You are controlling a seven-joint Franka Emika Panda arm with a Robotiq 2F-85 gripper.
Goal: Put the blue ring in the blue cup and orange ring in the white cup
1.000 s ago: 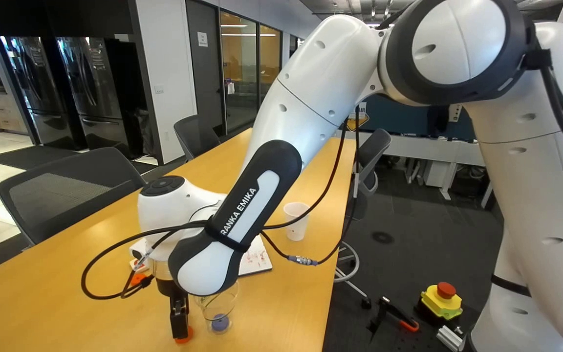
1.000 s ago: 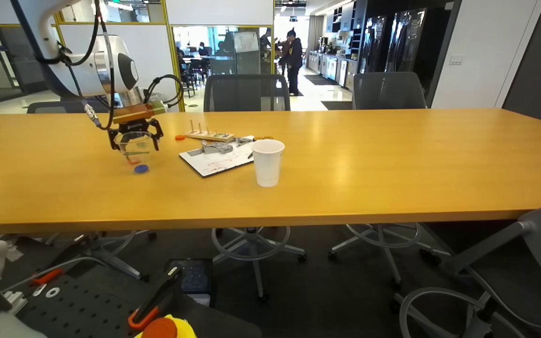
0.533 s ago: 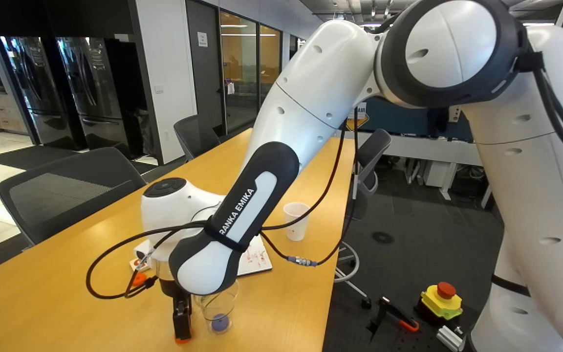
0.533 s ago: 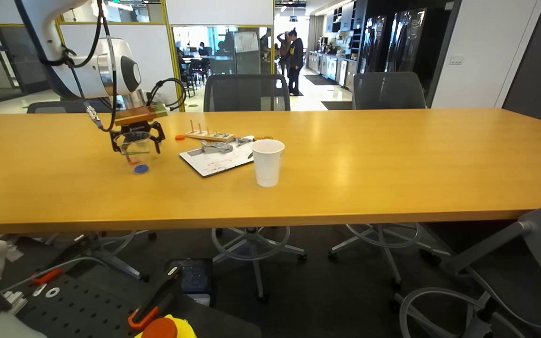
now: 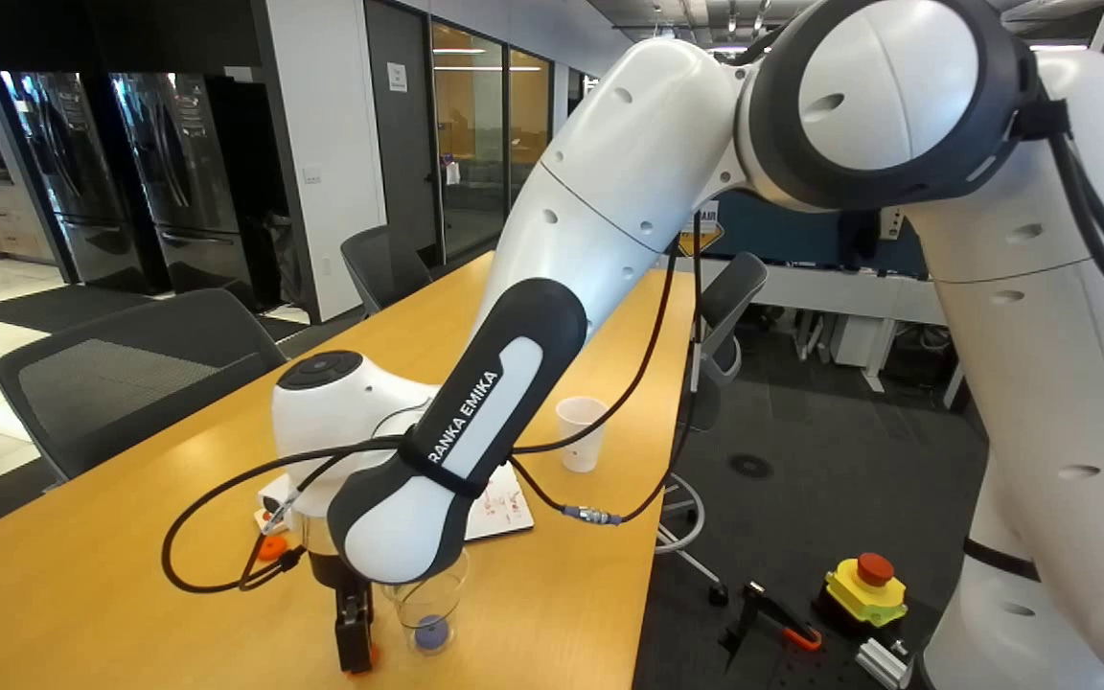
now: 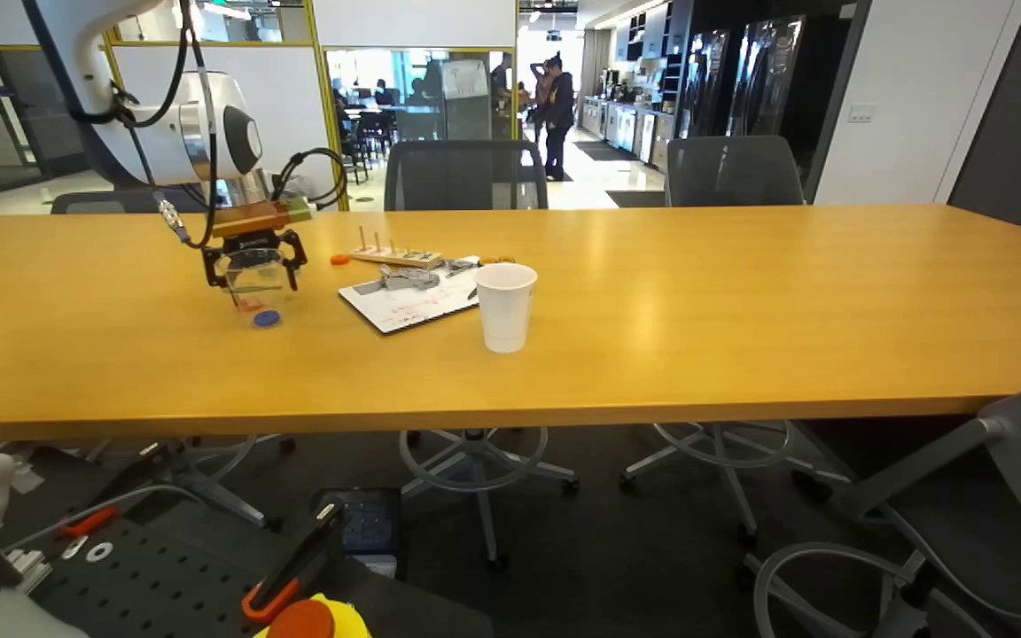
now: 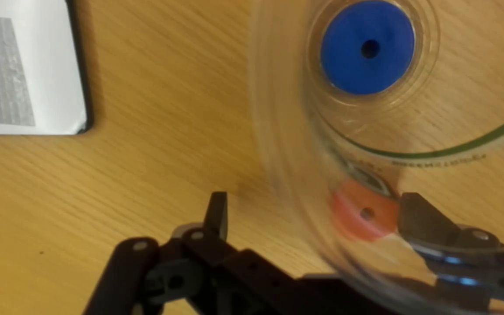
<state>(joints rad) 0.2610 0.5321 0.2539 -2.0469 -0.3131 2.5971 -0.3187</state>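
The blue ring (image 7: pixel 348 57) is contained in the clear cup (image 5: pixel 429 596); beside this cup, an orange ring (image 7: pixel 351 213) is flanked by the pincer (image 7: pixel 314 197), spread apart.

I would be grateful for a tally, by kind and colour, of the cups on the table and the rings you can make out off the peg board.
Clear cup: 1
White cup: 1
Blue ring: 1, inside the clear cup
Orange rings: 2
Total: 5
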